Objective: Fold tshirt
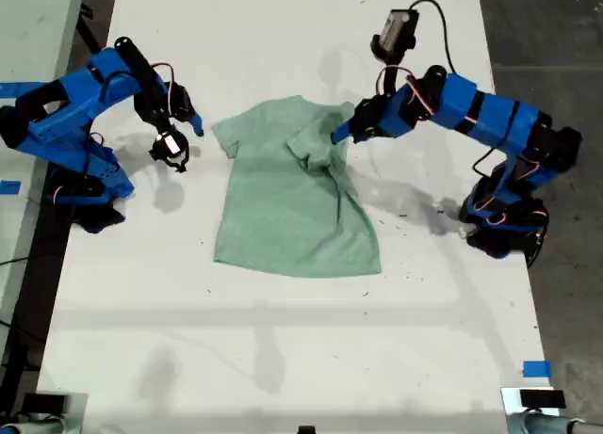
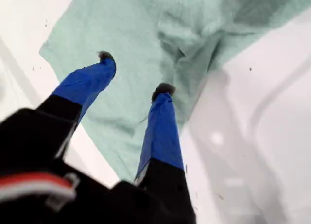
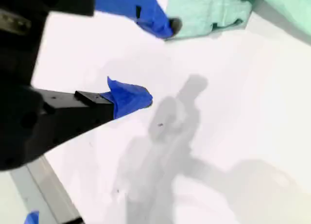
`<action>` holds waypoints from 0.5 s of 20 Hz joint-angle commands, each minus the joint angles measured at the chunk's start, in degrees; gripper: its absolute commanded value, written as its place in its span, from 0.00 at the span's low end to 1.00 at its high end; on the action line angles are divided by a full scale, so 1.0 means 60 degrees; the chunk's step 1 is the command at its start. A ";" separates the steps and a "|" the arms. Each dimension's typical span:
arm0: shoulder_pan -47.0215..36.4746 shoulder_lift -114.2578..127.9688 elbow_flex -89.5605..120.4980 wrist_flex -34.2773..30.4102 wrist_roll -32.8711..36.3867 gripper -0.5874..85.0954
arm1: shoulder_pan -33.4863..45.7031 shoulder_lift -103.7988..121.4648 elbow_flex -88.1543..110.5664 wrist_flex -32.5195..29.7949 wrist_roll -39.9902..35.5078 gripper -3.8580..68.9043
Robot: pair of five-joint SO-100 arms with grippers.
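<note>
Lying across the white table (image 1: 283, 359), near the middle of the exterior view and a little above centre, is the mint-green tshirt (image 1: 283, 217). Hem toward the lower edge of that view, body mostly flat. One sleeve, on the exterior view's right, is flipped inward over the chest, leaving a ridge of wrinkles running down that side.

Blue arm on the exterior view's right reaches in toward the folded sleeve. My first gripper (image 1: 341, 133) sits over that edge of the shirt; first wrist view shows its jaws apart (image 2: 136, 73), both dark tips above green cloth, nothing pinched between them. Whether the tips touch the fabric, cannot tell.

Blue arm on the exterior view's left is bent back, well clear of the cloth. My second gripper (image 1: 193, 137) hangs over bare table just beside the shirt's other sleeve; second wrist view shows jaws spread wide (image 3: 163, 63), empty, shirt corner just past the far tip.

Small blue tape mark (image 1: 535, 368) at lower right of the exterior view.
</note>
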 commanded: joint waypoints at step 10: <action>-0.0425 -0.3647 -0.3032 -0.1304 0.2241 0.45 | -0.0029 0.2769 0.2139 -0.0278 0.0586 0.27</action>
